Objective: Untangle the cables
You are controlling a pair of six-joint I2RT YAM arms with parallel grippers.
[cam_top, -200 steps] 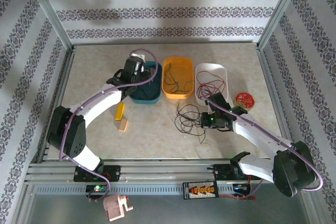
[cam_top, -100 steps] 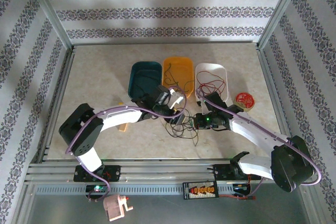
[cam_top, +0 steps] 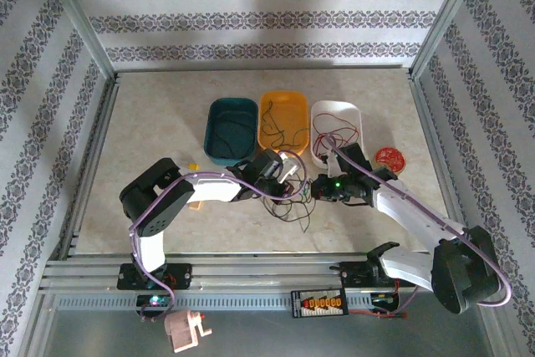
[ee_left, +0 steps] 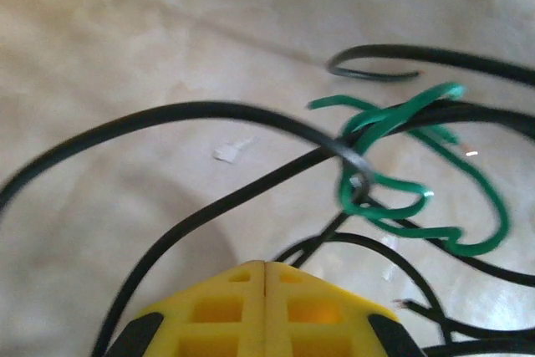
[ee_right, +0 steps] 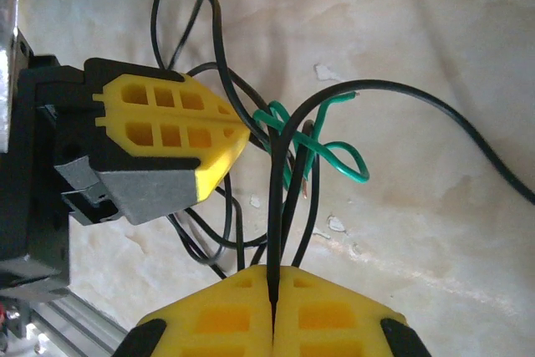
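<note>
The cables [ee_right: 275, 206] lie knotted on the bench [cam_top: 159, 123] between my tools. My left tool [ee_left: 265, 267] has just swung in and snapped shut at the knot, gripping what I cannot tell. My right tool [ee_right: 272, 273] pinches a black one, so I judge pulling apart can begin.

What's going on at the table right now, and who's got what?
Both arms are working on a tangle of thin cables in the middle of the table. The right gripper is shut on a black cable running out of the tangle. The left gripper is shut right beside it, near a green cable; I can't tell whether it has pinched anything. The tangle is not yet undone. More cables lie in the orange tray and the white tray.
</note>
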